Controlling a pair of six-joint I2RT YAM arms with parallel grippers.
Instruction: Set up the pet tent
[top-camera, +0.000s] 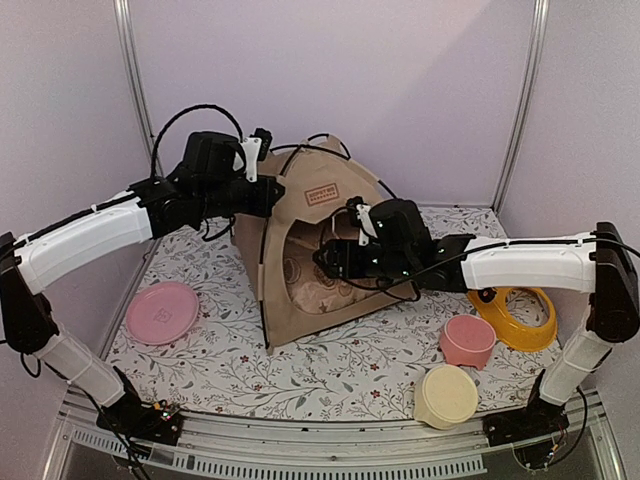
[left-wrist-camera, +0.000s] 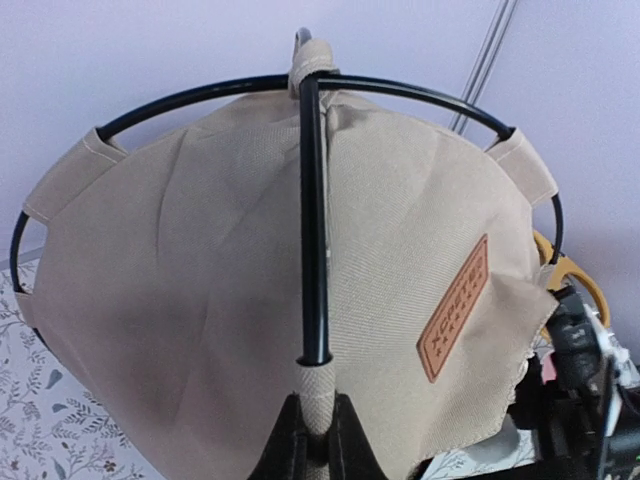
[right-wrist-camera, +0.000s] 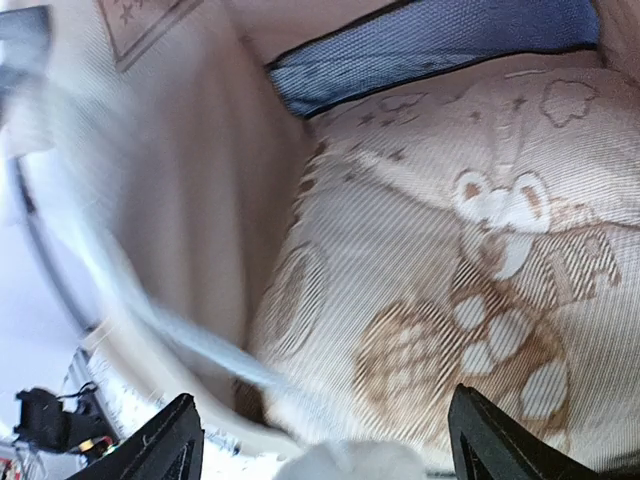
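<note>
the pole (left-wrist-camera: 313, 230) of the pet tent (left-wrist-camera: 180, 300) is best held clamped in the left gripper (left-wrist-camera: 317, 432) while the open right gripper (right-wrist-camera: 322, 440) is withdrawn gently.

The pet tent (top-camera: 300, 310) is tan, with black poles (left-wrist-camera: 312, 220) and a brown label (top-camera: 321, 193). Its cushion (right-wrist-camera: 450, 250) is cream with brown bear print. The tablecloth (top-camera: 330, 370) is white with leafy sprigs. A pink plate (top-camera: 162, 312) lies left; pink (top-camera: 467, 340), cream (top-camera: 446, 396) and yellow (top-camera: 542, 325) bowls lie right.
</note>
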